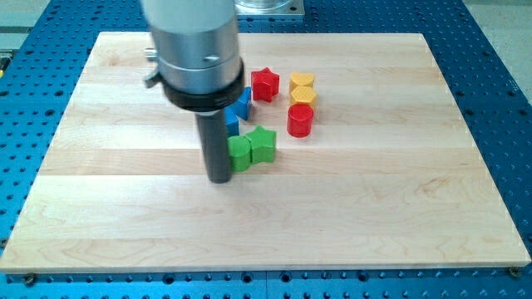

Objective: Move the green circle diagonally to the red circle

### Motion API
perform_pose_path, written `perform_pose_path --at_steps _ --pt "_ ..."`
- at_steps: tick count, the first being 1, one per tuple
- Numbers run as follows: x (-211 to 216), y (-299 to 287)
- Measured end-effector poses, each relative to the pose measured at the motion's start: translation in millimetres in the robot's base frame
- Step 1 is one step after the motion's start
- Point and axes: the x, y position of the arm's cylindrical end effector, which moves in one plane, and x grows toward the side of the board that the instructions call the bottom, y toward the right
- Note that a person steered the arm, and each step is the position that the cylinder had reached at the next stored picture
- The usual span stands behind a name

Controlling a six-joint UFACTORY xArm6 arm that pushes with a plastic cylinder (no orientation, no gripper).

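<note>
Touching the green circle (239, 154) from its 9 o'clock side, my tip (220, 178) holds nothing, being a plain rod tool. The red circle (300, 120) lies toward 2 o'clock from the green one, the green star (263, 144) between them.

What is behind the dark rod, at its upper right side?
Two blue blocks show partly behind my rod; their shapes are covered. My tip touches the green circle on its left.
</note>
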Motion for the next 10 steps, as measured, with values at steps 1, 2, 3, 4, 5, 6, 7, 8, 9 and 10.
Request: perform_pose_path --at_steps 1,2,3,4,5,6,7,8,9,10 --pt "10 17" --pt "10 18" --pt "4 46" --pt "-20 68" --pt "-32 61" --pt "-32 47" --pt "-1 61" --pt "40 53" --pt "53 -34" --pt "16 -86"
